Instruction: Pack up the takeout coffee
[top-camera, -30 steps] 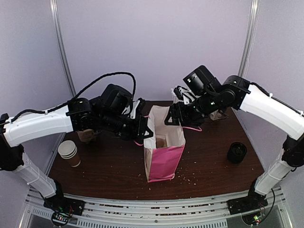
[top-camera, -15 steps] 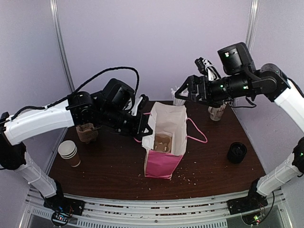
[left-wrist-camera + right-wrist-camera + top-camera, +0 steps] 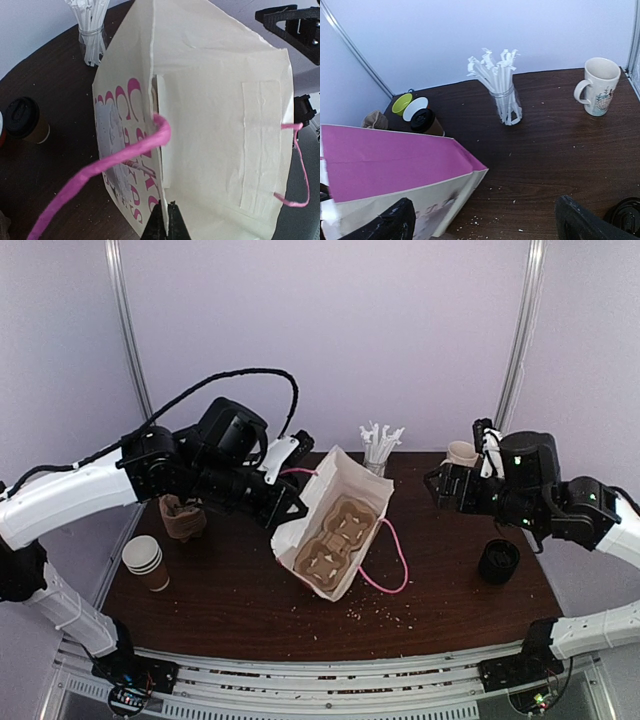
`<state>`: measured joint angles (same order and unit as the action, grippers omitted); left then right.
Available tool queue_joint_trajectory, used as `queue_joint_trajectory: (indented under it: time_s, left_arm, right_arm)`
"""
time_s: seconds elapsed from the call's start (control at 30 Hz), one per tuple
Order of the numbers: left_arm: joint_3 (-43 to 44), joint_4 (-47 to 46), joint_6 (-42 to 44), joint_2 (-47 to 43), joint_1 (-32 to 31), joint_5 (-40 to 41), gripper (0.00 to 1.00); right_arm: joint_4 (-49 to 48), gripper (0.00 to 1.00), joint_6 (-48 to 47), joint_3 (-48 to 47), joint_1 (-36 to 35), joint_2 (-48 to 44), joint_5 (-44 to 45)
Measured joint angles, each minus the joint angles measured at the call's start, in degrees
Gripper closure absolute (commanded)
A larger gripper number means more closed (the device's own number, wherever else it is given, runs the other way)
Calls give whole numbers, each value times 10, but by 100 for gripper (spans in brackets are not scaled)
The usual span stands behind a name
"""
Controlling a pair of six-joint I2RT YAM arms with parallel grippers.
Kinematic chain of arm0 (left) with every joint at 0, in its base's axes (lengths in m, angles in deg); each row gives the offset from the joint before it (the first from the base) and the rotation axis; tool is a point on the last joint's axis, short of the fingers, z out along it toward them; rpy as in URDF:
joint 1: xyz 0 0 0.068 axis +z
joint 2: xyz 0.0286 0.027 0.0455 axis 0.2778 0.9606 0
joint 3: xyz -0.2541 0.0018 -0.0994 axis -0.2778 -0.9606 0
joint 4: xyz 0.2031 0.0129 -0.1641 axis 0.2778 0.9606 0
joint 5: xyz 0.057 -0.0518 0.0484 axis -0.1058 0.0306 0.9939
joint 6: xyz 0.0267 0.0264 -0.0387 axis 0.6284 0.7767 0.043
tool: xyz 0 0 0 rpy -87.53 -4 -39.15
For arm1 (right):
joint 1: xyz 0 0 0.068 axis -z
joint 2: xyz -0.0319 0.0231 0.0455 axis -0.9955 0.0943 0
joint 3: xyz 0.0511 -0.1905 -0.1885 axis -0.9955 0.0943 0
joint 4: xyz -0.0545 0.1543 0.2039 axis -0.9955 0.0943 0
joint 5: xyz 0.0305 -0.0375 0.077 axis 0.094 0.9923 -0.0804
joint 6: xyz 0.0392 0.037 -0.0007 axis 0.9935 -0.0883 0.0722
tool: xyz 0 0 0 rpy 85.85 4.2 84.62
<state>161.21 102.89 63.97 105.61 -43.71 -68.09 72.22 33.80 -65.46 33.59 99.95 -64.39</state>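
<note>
1. Dark wooden counter [image 3: 440, 580] against a lilac wall: the left end effector [image 3: 165, 206] is pressed together on the rim of a paper bag [image 3: 358, 480], holding it tilted with a cardboard cup tray [image 3: 335, 540] showing inside
2. Right end effector [image 3: 482, 227] hangs spread wide and empty, off to the right
3. Lidded coffee cup [image 3: 424, 121] stands outside, behind the bag at the far left; packing seems barely begun, and the next move likely calls for the free arm to reach the bag's right side

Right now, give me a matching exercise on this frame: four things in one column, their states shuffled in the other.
1 paper bag
2 lidded coffee cup
3 straws
4 right gripper

A standing in a jar
B open, holding nothing
C tilted, cup carrier inside
D on the table, outside the bag

Pairs: 1-C, 2-D, 3-A, 4-B
</note>
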Motion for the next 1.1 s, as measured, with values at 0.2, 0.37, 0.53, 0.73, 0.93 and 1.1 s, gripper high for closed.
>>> queue_joint_trajectory:
  time_s: [0.2,0.37,0.53,0.73,0.93,1.1]
  left_arm:
    - [-1,-1,57,-29,0,-4,100]
    - [-2,-3,92,-35,-11,-2,100]
    - [-16,-12,109,-35,-21,5,100]
    - [-23,-23,112,-26,-30,20,100]
    - [-23,-33,99,-6,-40,37,100]
    - [-23,-37,93,0,-43,40,100]
  right_arm:
    - [-84,0,10,123,2,-75,73]
    - [-138,1,16,200,7,-74,89]
    - [-183,2,15,234,10,-28,52]
    - [-247,3,20,240,16,35,7]
    - [-303,13,47,245,38,98,-47]
    - [-343,17,89,261,61,155,-108]
